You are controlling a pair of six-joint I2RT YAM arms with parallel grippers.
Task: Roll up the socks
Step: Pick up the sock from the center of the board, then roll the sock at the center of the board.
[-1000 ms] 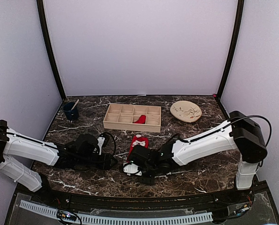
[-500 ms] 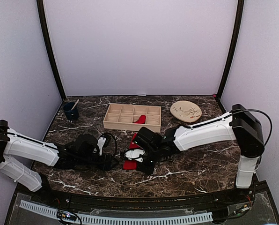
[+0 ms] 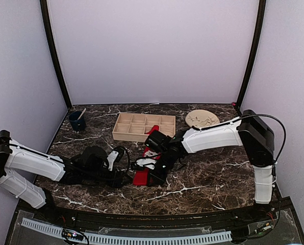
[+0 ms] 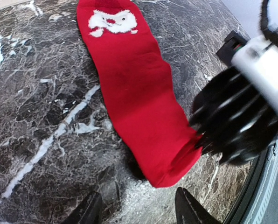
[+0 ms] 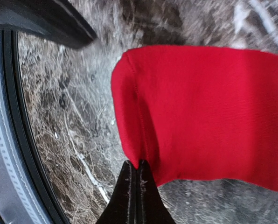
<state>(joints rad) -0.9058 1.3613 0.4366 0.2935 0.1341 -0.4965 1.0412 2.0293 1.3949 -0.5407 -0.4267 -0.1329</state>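
Near the desk's front edge, centre: red sock [image 4: 139, 102] lies flat. Right gripper [image 5: 137, 169] clamped on its open-end hem; left gripper [image 4: 138, 209] fingers apart, just beside that end, not touching.

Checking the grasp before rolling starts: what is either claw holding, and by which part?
Right claw pinches the red sock at the edge of its plain end, opposite the Santa face. Left claw is open, empty.

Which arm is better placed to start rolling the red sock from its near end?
Right. The right end effector is pinched shut on the red sock's near edge; the left end effector is open, short of the sock, holding nothing.
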